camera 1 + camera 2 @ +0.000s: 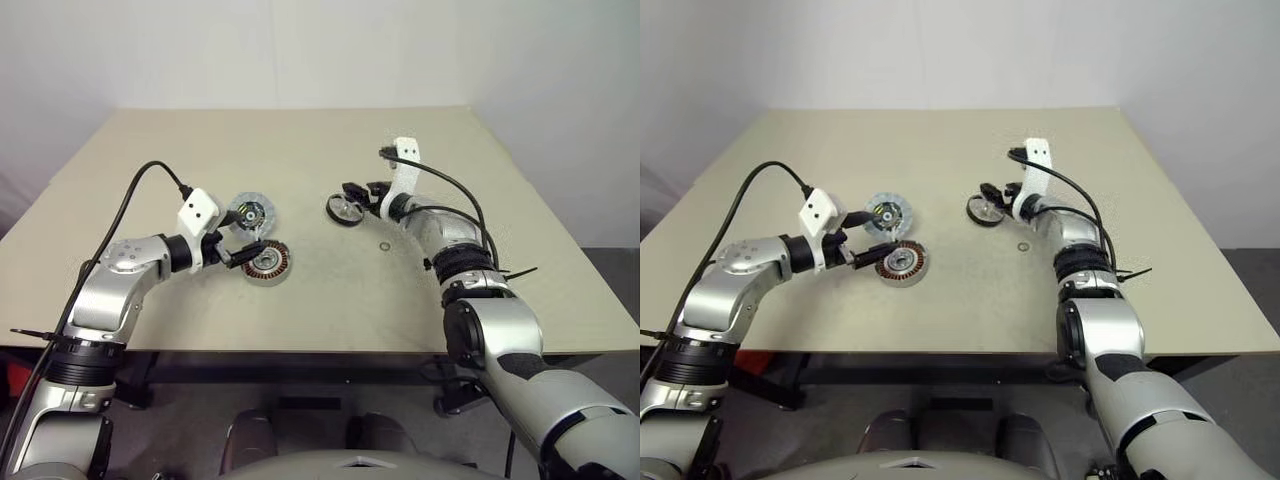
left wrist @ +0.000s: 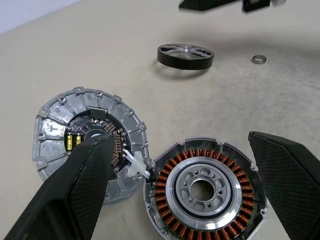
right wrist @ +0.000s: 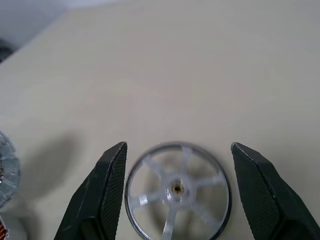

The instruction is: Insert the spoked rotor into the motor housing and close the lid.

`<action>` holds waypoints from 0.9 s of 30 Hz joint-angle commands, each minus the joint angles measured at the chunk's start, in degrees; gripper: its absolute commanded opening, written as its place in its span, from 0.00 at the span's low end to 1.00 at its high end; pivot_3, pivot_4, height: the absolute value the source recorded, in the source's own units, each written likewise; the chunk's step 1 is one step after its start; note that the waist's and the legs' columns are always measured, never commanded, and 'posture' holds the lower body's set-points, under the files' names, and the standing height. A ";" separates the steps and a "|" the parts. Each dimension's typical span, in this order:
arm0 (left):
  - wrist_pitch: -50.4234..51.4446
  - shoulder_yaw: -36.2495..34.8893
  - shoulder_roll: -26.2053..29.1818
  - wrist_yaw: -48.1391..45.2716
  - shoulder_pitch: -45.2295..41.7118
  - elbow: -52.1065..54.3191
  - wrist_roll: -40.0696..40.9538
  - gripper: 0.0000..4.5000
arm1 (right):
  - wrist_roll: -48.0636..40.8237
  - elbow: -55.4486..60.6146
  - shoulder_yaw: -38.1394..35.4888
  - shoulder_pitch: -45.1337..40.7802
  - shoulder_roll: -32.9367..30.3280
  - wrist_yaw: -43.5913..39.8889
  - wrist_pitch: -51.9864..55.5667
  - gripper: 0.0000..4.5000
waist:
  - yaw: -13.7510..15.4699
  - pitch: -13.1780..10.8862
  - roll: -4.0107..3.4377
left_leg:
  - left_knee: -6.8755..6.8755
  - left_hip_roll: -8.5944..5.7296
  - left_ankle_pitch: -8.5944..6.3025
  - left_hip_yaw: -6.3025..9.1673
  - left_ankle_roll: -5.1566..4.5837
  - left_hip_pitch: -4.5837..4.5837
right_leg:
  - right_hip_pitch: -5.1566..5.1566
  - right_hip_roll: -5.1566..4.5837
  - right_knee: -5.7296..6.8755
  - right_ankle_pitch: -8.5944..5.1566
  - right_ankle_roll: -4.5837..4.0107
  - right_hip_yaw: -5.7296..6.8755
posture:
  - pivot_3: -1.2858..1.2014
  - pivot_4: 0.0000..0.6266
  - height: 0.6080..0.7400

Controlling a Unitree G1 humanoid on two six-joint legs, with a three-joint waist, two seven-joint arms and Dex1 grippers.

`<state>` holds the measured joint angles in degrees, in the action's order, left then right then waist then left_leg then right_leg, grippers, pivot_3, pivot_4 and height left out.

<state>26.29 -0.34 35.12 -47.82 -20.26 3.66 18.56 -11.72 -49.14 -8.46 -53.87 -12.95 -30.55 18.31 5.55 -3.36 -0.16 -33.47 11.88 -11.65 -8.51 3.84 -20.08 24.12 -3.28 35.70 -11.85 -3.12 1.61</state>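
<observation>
Spoked rotor [image 3: 177, 192] below open right claw [image 3: 177, 187] fingers

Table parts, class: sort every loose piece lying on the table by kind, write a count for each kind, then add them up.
Motor housing with copper coils: 1
Lid, pale disc: 1
Spoked rotor, dark wheel: 1
Small metal ring: 1
Total: 4
</observation>
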 commanded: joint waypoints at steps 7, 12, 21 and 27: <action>-1.59 -1.03 0.28 -0.22 -0.39 0.02 0.15 1.00 | 3.82 23.41 7.67 16.76 -10.98 -11.01 -1.90 0.83 | 0.03 -0.03 0.07 | 0.00 -0.03 -0.02 -0.01 -0.04 -0.04 | -0.04 0.00 -0.04 0.00 0.02 -0.04 | 0.52 0.00 1.00; -1.86 -0.53 -0.10 -0.40 -0.94 -0.72 -0.01 1.00 | 2.46 28.72 7.87 21.25 -11.92 -12.39 2.20 0.83 | -0.90 -0.04 0.07 | 0.03 0.01 0.06 -0.01 0.08 0.08 | -0.04 0.07 0.03 0.00 0.03 -0.08 | 0.52 0.00 1.00; -2.36 -0.59 0.06 -0.48 -0.88 -0.82 -0.11 1.00 | 1.74 32.43 9.92 24.51 -10.57 -13.02 8.94 0.83 | -0.79 -0.04 0.07 | 0.04 -0.01 0.09 0.00 0.04 0.05 | -0.10 0.05 0.00 0.01 0.02 -0.08 | 0.52 0.00 1.00; -2.14 -1.04 0.47 -0.15 -0.11 0.23 -0.01 1.00 | 2.93 26.13 9.77 22.73 -10.37 -11.80 6.88 0.83 | -0.80 -0.04 0.07 | 0.04 -0.02 0.09 0.00 0.04 0.06 | -0.10 0.04 0.01 0.01 0.02 -0.07 | 0.52 0.00 1.00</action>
<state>24.90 0.01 34.78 -48.18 -19.97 1.90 18.60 -8.91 -23.20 1.70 -29.02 -23.20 -42.40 26.64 4.74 -3.40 -0.09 -33.43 11.86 -11.56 -8.51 3.88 -20.03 24.02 -3.25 35.71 -11.84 -3.10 1.53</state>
